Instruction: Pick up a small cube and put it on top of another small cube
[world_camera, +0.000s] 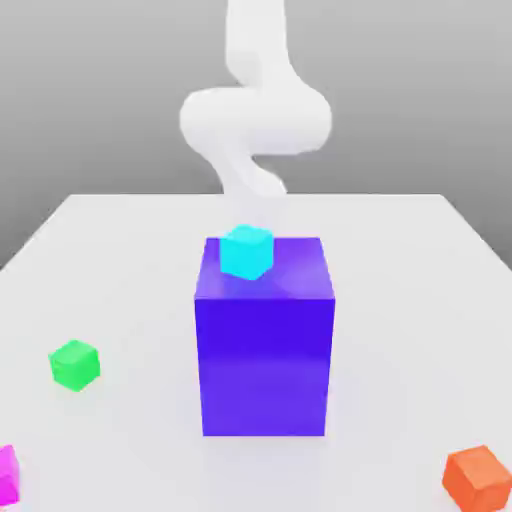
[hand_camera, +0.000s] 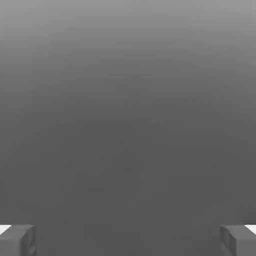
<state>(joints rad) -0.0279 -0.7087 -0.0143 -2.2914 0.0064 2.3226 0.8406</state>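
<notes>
Item: gripper. Fingers are spread wide, nothing held between them; only grey ground is faced.

Item: small cube, magenta, is set on the white table at 8 o'clock of the large blue block, cut by the frame edge.

Item: green cube, at 9 o'clock of the block. Orange cube, at 4 o'clock. Cyan cube, atop the block.

Risk: the tall block may be struck in a low reach; a grasp at the table's margin may be misjudged; the wrong cube may be taken.
</notes>
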